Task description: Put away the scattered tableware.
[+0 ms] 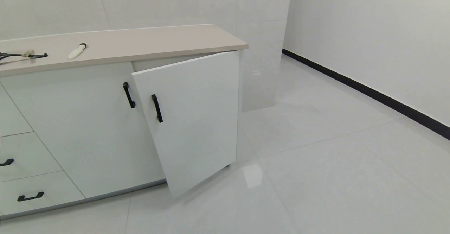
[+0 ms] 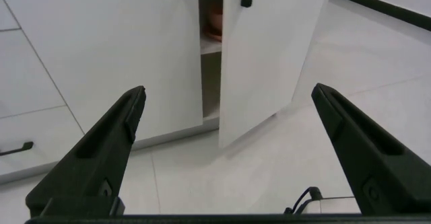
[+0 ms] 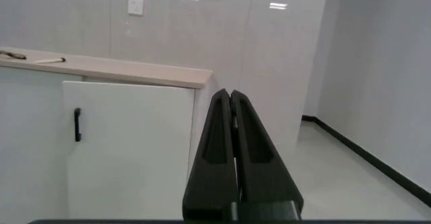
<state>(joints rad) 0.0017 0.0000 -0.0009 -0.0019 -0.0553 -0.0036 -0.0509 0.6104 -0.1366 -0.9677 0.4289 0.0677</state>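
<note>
cabinet: white, stands on the floor; drawers with black handles on its left part
door: right-hand cabinet door, swung partway out, black bar handle
worktop: beige slab on top of the cabinet
left gripper: fingers spread wide, nothing between them, faces the gap at the open door
right gripper: fingers pressed together, holding nothing, points toward the cabinet's right end
brown dish: on a shelf inside the cabinet, seen through the door gap, mostly hidden
dark object: lies near the worktop's front edge, far from the right corner; type can't tell
white-handled utensil: lies near the worktop's front edge, right of the dark object, not touching it
</note>
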